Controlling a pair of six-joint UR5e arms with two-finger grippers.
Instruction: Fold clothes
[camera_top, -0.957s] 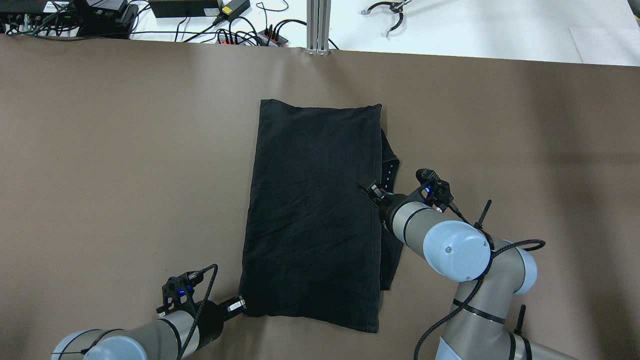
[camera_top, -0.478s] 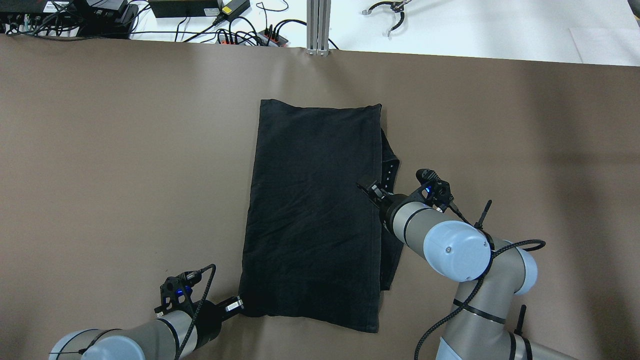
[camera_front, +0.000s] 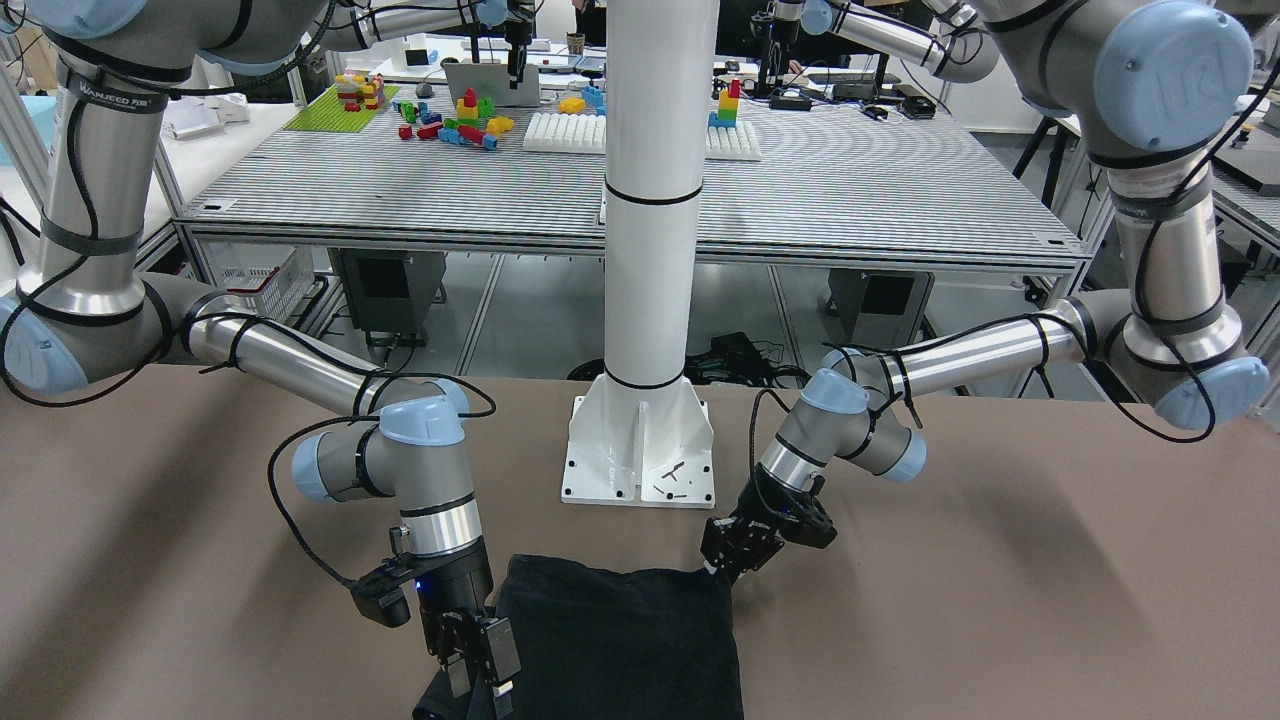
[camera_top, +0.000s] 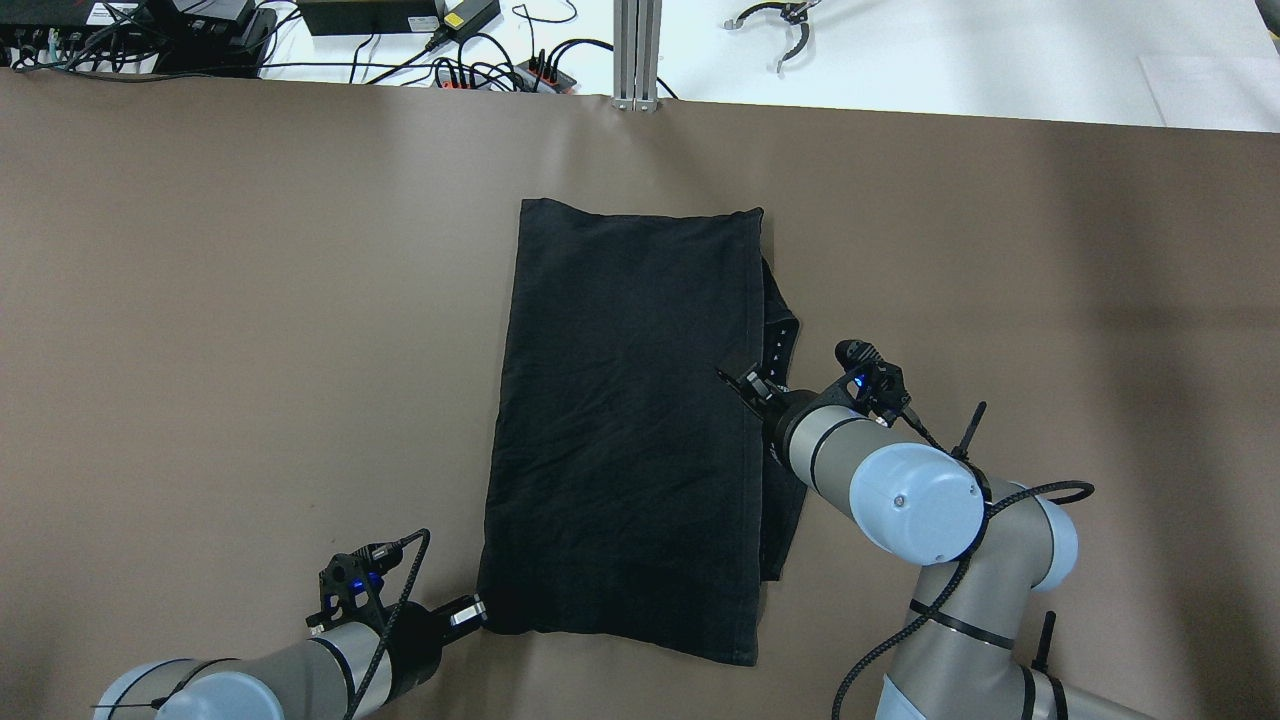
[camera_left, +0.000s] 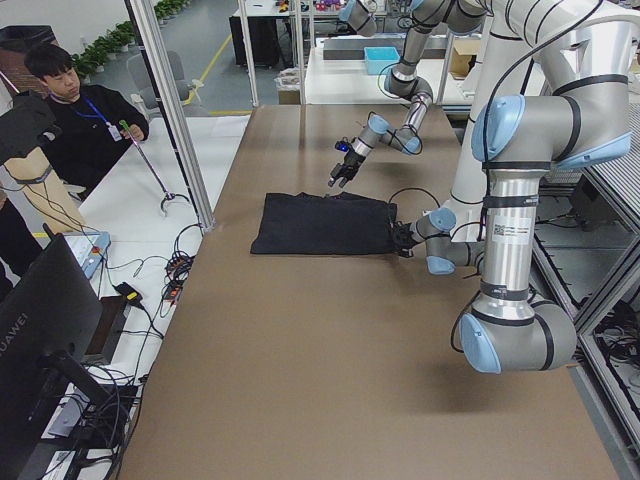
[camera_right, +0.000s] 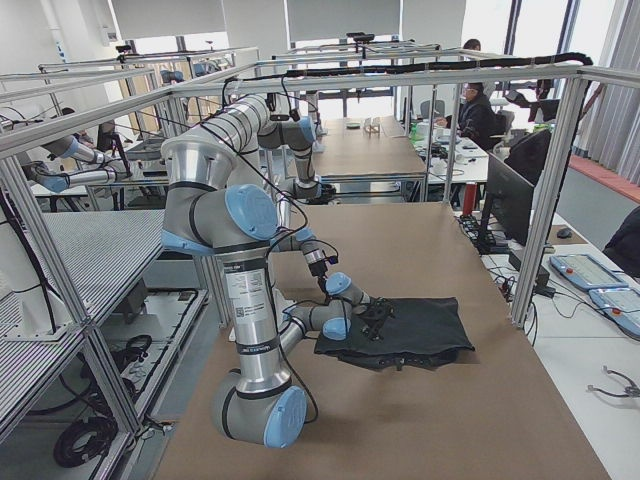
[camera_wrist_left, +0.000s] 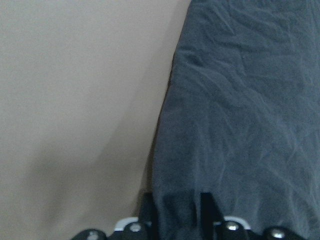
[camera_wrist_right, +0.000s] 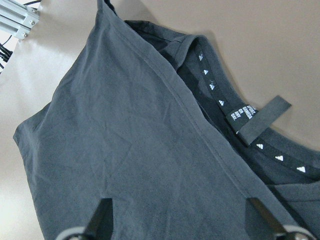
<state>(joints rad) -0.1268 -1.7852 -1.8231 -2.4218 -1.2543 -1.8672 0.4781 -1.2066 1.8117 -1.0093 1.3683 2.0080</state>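
Observation:
The black clothes (camera_top: 625, 430) lie flat on the brown table, folded lengthwise, with a collar strip and tag (camera_wrist_right: 262, 122) sticking out at the right edge. My left gripper (camera_top: 478, 612) is low at the near left corner, and in the left wrist view its fingers (camera_wrist_left: 148, 215) are part open around a fold of the clothes (camera_wrist_left: 240, 110). My right gripper (camera_top: 745, 380) is open over the middle of the right edge, its fingers (camera_wrist_right: 102, 215) spread wide above the fabric (camera_wrist_right: 130, 135). In the front-facing view the left gripper (camera_front: 725, 562) and the right gripper (camera_front: 480, 665) sit at the clothes' (camera_front: 620, 640) two sides.
The white pole's base plate (camera_front: 640, 450) stands on the table just behind the clothes on the robot's side. An aluminium post (camera_top: 636, 50) and cables (camera_top: 480, 70) sit beyond the far table edge. An operator (camera_left: 75, 110) sits off the far side.
The right gripper has hardly moved at the cloth's right edge. The left arm has hardly moved. The cloth lies as before.

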